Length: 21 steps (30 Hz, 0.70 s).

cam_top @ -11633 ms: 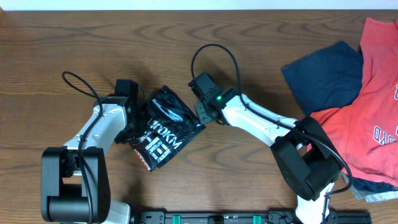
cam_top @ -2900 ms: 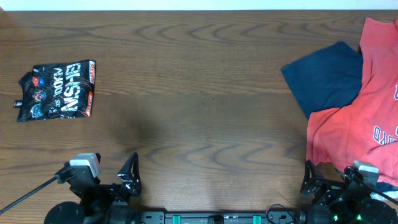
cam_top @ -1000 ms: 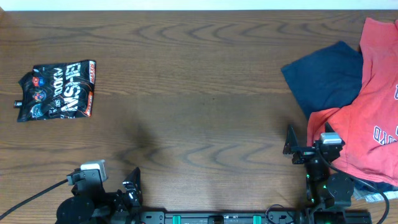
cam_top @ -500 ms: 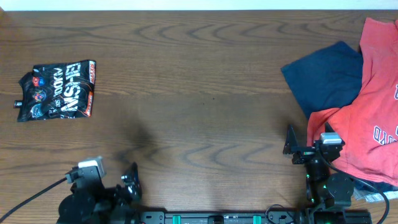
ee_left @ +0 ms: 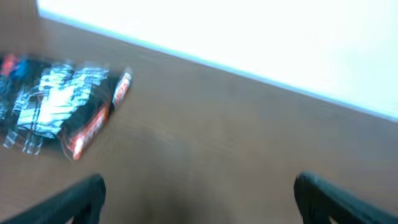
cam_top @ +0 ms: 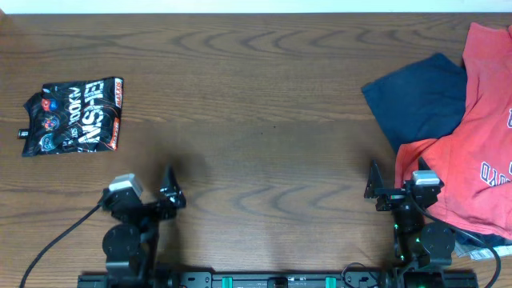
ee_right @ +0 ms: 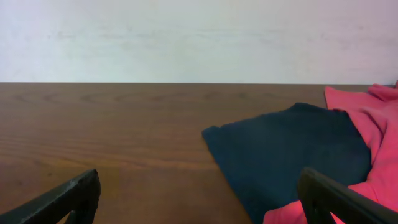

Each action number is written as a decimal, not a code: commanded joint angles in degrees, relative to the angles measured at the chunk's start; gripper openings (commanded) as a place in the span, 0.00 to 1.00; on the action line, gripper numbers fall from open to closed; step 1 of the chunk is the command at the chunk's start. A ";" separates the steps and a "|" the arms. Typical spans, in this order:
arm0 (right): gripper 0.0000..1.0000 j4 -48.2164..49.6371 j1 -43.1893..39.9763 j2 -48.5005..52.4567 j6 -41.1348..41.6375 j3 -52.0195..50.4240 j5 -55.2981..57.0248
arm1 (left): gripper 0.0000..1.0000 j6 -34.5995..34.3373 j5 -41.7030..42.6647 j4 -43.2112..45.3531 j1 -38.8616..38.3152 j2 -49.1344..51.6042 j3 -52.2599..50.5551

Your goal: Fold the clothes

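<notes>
1. The left fingers [ee_left: 69,200] stand wide apart with nothing between them. Only their dark tips show, at the bottom corners of the blurred left wrist view.
2. The right fingers [ee_right: 63,198] are likewise spread wide and hold nothing, and their tips show inside the frame.
3. The counter [cam_top: 264,104] is brown wood with pronounced grain. A plain white wall [ee_right: 186,37] closes it off at the far side.
4. The black jersey [cam_top: 72,116] lies as a compact folded bundle at the counter's far left, well apart from both sets of fingers.
5. Large white lettering runs sideways across the jersey beside an orange edge strip, with small blue and orange logos at its left end. Some of it can be read. In the left wrist view it is only a smear.
6. At the right, the red tee [cam_top: 472,144] overlaps the navy garment [cam_top: 420,100]. The tee's printed characters are cut off by the frame edge and illegible.
</notes>
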 commanded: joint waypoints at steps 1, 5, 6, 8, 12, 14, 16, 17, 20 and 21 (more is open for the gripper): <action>0.99 -0.26 0.70 -0.09 -0.85 -0.07 0.42 | 0.98 6.91 -0.42 10.10 0.35 -0.61 -5.60; 0.99 -0.26 0.70 -0.09 -0.85 -0.07 0.42 | 0.98 9.31 -0.61 18.86 0.37 -0.61 -10.91; 0.99 -0.26 0.70 -0.11 -0.85 -0.07 0.39 | 0.98 9.29 -0.55 18.40 0.35 -0.61 -11.06; 0.99 -0.26 0.70 -0.11 -0.85 -0.07 0.39 | 0.98 9.29 -0.24 15.76 0.28 -0.61 -11.04; 0.99 -0.26 0.70 -0.11 -0.83 -0.07 0.39 | 0.98 9.29 -0.35 12.37 0.31 -0.39 -11.02; 0.99 -0.26 0.70 -0.11 -0.85 -0.07 0.42 | 0.98 9.29 -0.44 12.33 0.31 -0.28 -11.02; 0.99 -0.26 0.70 -0.11 -0.85 -0.07 0.42 | 0.98 9.31 -0.44 12.33 0.31 -0.11 -11.02; 0.99 -0.26 0.70 -0.11 -0.85 -0.07 0.39 | 0.98 9.29 -0.44 12.33 0.31 -0.09 -11.02; 0.99 -0.26 0.70 -0.09 -0.85 -0.07 0.42 | 0.98 9.31 -0.44 12.33 0.31 -0.09 -11.02; 0.99 -0.26 0.70 -0.11 -0.85 -0.07 0.39 | 0.98 9.29 -0.44 12.33 0.31 -0.09 -11.02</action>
